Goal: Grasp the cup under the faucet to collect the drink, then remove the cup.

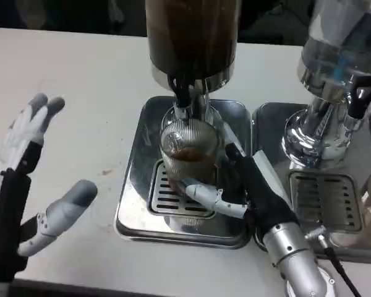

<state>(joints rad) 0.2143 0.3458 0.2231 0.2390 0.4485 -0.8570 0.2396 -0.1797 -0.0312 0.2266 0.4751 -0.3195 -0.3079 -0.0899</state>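
1. Cup sits on the drip tray right under the faucet, with brown drink in it, so I'd say collecting is mostly done.
2. What's left: pulling the cup out.
3. Right hand wraps around the cup, thumb across the front, fingers straight along the side.
4. Left hand hangs over the table, well clear, fingers spread, holding nothing.

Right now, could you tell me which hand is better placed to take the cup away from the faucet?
The right hand: its thumb and fingers are already around the ribbed glass cup. The left hand is open, apart from the drip tray.
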